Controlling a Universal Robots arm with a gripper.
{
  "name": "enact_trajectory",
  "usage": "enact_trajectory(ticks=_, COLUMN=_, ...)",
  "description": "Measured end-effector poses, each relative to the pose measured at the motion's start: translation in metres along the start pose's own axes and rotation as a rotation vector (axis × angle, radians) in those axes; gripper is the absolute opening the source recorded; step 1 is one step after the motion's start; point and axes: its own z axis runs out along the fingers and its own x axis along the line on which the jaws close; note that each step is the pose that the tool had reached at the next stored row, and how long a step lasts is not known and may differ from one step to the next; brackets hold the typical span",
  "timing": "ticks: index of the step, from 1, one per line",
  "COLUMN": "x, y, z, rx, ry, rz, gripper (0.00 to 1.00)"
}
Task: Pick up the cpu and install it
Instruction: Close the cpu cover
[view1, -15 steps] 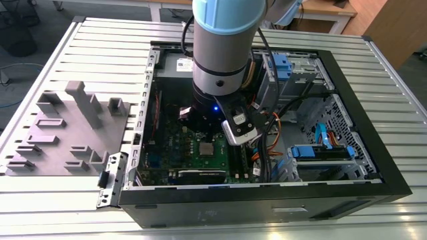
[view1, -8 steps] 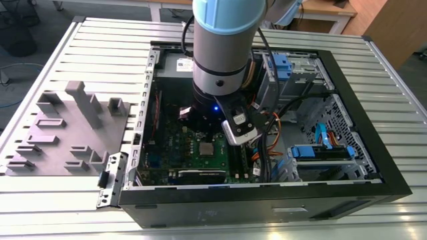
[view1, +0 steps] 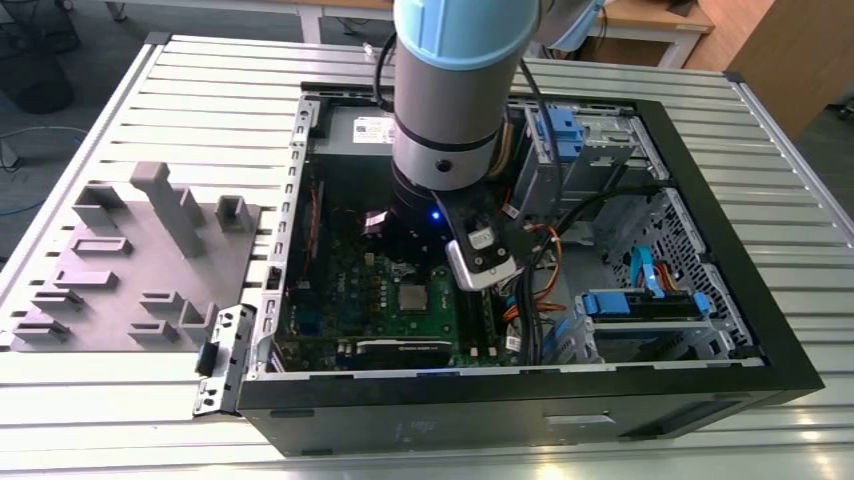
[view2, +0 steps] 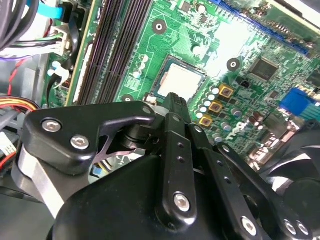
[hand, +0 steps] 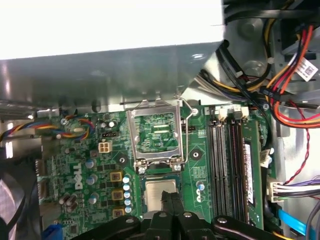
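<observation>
The cpu (hand: 159, 189) lies flat in its socket on the green motherboard (hand: 197, 165), its silvery-grey top showing in both wrist views (view2: 181, 82) and in the exterior view (view1: 415, 297). The socket's metal load plate (hand: 155, 132) is swung open beside it. My gripper (hand: 170, 201) hangs just over one edge of the cpu, black fingers (view2: 175, 107) pressed together with nothing between them. Whether the tips touch the chip I cannot tell. The arm (view1: 454, 100) reaches down into the open computer case (view1: 721, 200).
A grey moulded tray (view1: 134, 260) lies on the slatted table at the exterior view's left. Inside the case are a grey box with a white label (view1: 358, 130), memory slots (hand: 230, 160), bundled cables (hand: 280, 75) and blue drive brackets (view1: 641, 305).
</observation>
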Motion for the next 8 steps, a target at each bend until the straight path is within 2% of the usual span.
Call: enact_trajectory(ticks=8, x=-0.009, y=0.0051, z=0.0012, rx=-0.0002, ry=-0.0005, rz=0.038, gripper=0.11)
